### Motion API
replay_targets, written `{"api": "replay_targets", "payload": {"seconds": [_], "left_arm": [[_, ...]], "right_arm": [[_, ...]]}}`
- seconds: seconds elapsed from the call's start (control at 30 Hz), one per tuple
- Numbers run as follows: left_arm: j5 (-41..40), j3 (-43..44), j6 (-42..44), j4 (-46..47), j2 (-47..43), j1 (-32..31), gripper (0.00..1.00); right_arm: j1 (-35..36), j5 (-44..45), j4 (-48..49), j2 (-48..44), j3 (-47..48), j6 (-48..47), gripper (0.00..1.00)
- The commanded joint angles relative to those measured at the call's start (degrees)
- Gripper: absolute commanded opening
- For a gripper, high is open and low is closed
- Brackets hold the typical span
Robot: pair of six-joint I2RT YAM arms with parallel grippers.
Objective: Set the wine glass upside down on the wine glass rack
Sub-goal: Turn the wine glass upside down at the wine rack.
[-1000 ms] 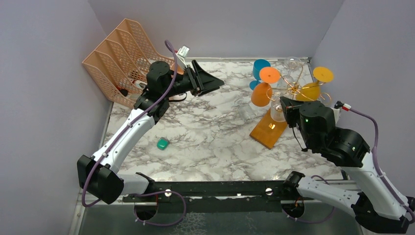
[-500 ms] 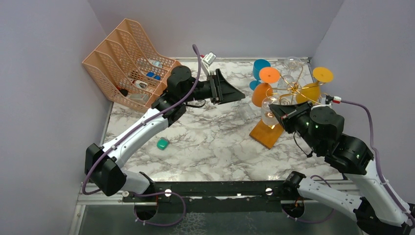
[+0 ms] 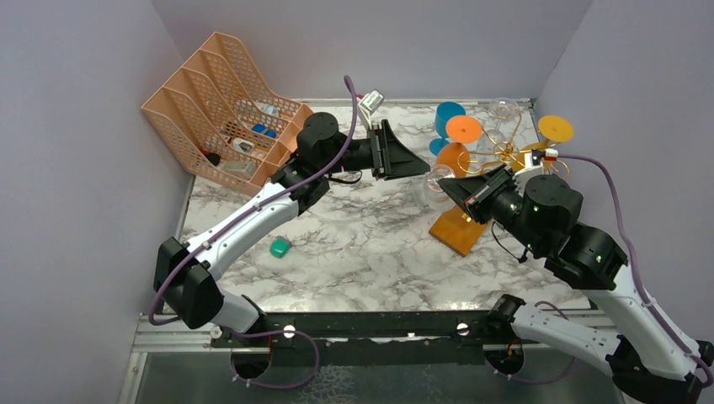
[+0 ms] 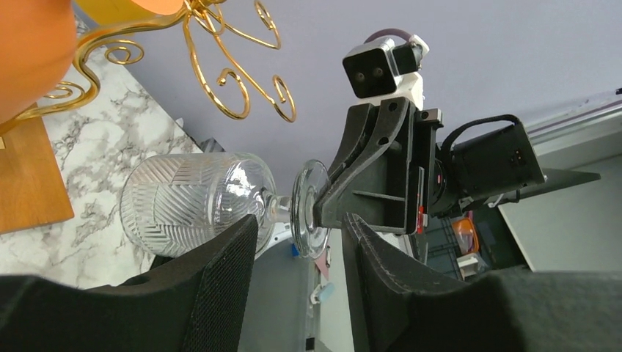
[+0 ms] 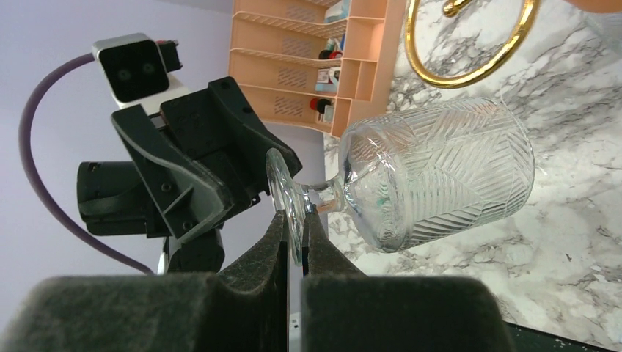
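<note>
Clear wine glass (image 5: pixel 433 172), foot pinched in the right gripper (image 5: pixel 293 224), faces the half-open, empty left gripper (image 4: pixel 299 224); not yet on the wine glass rack (image 3: pixel 505 154).

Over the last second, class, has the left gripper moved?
Yes. The left gripper has swung right, away from the peach organiser and toward the wine glass rack.

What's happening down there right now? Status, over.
Right claw shut on wine glass foot, glass held upside down. Left claw open, close by the foot. Rack alongside, coloured glasses hanging on it.
</note>
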Motion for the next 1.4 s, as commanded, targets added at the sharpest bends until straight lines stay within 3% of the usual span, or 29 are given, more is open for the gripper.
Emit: {"api": "replay_targets", "payload": {"seconds": [0.0,0.23,0.47,0.63,0.8,0.93,1.17,1.37], "left_arm": [[3.2,2.8,-0.5,2.3,1.1,-0.7,0.48],[4.7,2.3,-0.4,3.2,1.0,-1.1,0.38],[5.1,1.2,-0.7,4.2,0.1,-1.1,0.01],[4.6,0.3,-0.9,4.2,-0.9,-1.0,0.00],[3.9,-1.0,-1.6,4.4,-1.9,-0.9,0.00],[3.8,-1.9,-2.4,4.7,-2.2,-0.9,0.00],[3.4,-3.3,-3.3,4.0,-2.9,-0.7,0.00],[2.9,-3.0,-2.9,0.1,-2.9,0.2,0.00]], "right_arm": [[0.1,-2.8,7.8,0.1,0.7,-1.8,0.01],[0.1,-4.7,8.9,1.2,0.0,-1.7,0.01],[0.1,-5.8,9.3,1.4,-0.5,-2.9,0.01],[0.1,-6.3,4.6,1.6,1.5,-8.0,0.13],[0.1,-6.9,1.0,0.2,1.9,-12.8,0.40],[0.1,-8.1,-1.2,-0.7,2.2,-16.6,0.53],[0.1,-9.5,-6.0,-0.5,5.7,-25.3,0.65],[0.1,-11.2,-9.0,6.3,16.0,-43.2,0.70]]}}
